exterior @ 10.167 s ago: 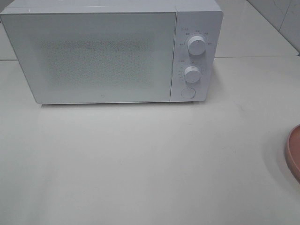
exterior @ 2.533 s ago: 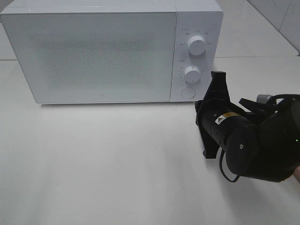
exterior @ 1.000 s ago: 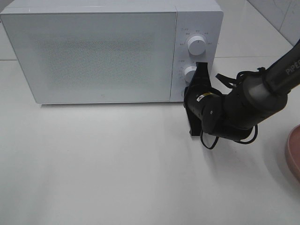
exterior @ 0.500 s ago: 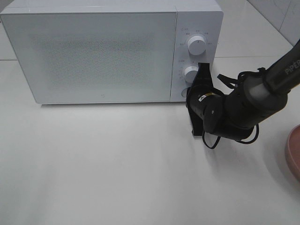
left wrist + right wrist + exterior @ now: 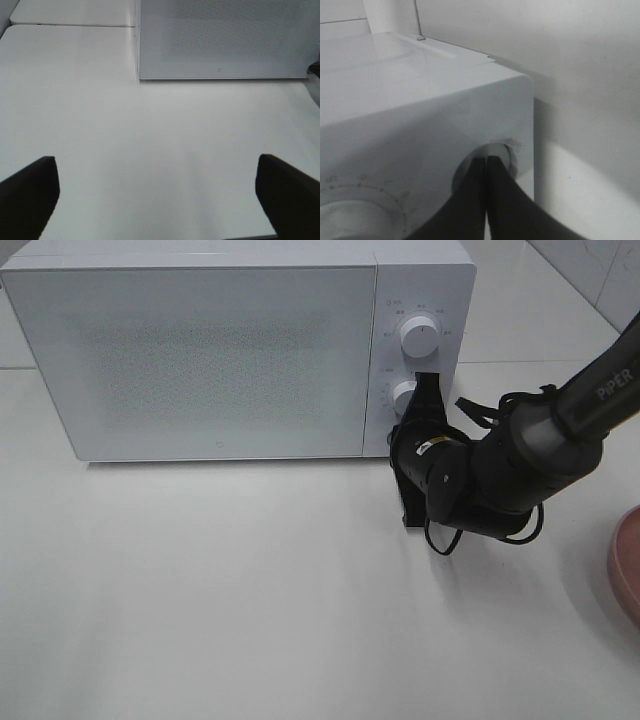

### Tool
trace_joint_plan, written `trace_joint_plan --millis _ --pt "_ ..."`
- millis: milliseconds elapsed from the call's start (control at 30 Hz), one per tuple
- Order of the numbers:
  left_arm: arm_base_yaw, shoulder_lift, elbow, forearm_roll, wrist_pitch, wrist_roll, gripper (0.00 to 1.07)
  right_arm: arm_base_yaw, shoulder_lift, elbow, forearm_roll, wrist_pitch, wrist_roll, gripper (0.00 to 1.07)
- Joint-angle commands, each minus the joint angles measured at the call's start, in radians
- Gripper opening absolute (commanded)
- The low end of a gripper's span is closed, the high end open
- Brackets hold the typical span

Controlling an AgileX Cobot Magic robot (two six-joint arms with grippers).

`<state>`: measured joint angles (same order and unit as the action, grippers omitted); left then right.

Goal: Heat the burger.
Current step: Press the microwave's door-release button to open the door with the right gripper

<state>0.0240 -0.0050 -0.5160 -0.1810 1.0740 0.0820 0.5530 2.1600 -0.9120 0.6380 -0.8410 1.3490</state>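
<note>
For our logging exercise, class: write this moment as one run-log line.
right gripper: shut, tips at microwave round button | left gripper: open above table | door: closed | burger: not in view

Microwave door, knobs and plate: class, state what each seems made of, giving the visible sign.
Microwave door: probably glass or glossy plastic; white, with a fine dotted mesh. Knobs: likely moulded white plastic, smooth and faintly shiny. Plate: matte pink, plastic or ceramic; only its rim shows.
</note>
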Motion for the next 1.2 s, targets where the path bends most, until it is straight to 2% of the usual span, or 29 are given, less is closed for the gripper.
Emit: trace_joint_plan --millis 33,700,933,1200 --pt "-0.004 -0.017 0.002 0.000 -0.009 -0.003 1.00 -0.015 -0.006 -0.052 -0.027 -0.189 -0.022 0.00" --pt "-0.004 -0.017 0.002 0.000 -0.009 -0.003 1.00 -0.040 -0.005 -0.085 0.027 -0.295 -0.129 0.00" --pt "-0.004 -0.017 0.002 0.000 -0.009 -0.003 1.00 -0.061 0.019 -0.143 0.022 -0.236 -0.131 0.00" --pt "-0.004 -0.017 0.002 0.000 -0.009 -0.002 1.00 -0.061 0.019 -0.142 0.031 -0.234 -0.131 0.00"
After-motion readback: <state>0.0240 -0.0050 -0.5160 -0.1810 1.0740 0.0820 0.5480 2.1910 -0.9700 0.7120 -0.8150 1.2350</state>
